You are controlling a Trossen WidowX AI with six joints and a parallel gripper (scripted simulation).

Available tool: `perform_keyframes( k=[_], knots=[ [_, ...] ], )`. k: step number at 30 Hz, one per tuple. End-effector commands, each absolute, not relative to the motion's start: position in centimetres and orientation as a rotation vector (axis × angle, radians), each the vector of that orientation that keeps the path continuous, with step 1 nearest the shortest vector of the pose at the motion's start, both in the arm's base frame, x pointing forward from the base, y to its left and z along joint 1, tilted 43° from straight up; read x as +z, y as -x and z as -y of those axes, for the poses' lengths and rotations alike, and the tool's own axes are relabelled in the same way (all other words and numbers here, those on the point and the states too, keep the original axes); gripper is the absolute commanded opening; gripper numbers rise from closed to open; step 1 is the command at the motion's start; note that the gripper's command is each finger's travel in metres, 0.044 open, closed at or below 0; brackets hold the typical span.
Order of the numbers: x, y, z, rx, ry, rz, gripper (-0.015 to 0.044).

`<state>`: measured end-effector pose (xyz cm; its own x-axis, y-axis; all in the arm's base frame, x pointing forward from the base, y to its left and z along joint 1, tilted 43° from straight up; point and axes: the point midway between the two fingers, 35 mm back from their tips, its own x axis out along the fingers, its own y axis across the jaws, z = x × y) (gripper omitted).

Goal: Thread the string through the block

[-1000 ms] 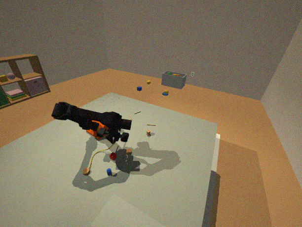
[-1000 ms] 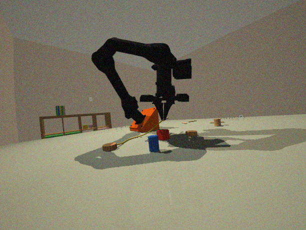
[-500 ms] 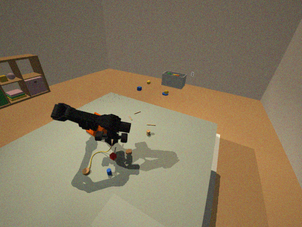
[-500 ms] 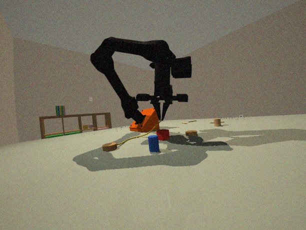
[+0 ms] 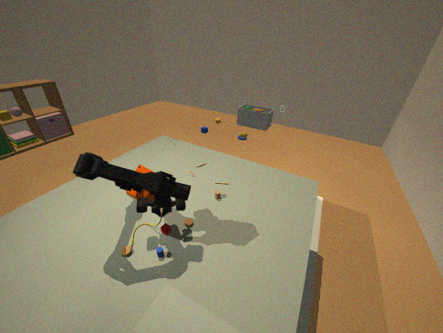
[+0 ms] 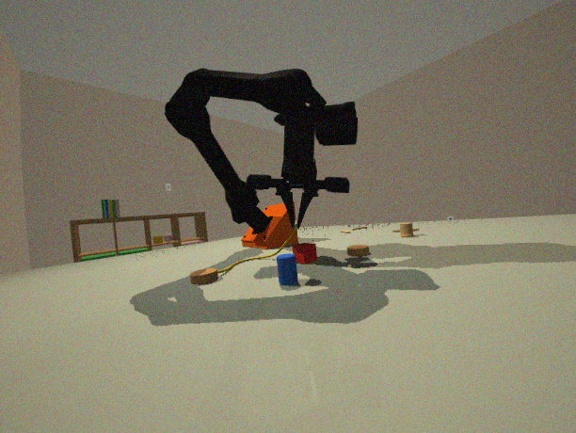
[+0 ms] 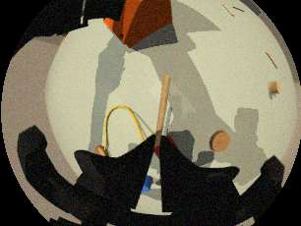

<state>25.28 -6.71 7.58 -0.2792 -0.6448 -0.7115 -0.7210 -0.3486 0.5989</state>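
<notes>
Above red block (image 6: 305, 252) — arm arched, end effector (image 6: 296, 221) pointing down, clamped on stick (image 7: 161, 112).

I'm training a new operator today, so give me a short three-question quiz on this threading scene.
1. True or false: the end effector is shut on the stick.
2. What colour is the string leading to the button? A yellow, B white, C green.
3. Name the colour of the cylinder near the red block.

Key: 1 true; 2 A; 3 blue.
</notes>
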Motion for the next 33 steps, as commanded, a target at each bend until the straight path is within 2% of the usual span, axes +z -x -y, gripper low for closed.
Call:
perform_keyframes(
  k=[1,33],
  knots=[
    [8.2,-25.6,7.1,1.764,1.861,-1.729,0.0000],
    [10.9,-25.5,10.1,2.235,1.897,-1.509,0.0000]
  ],
)
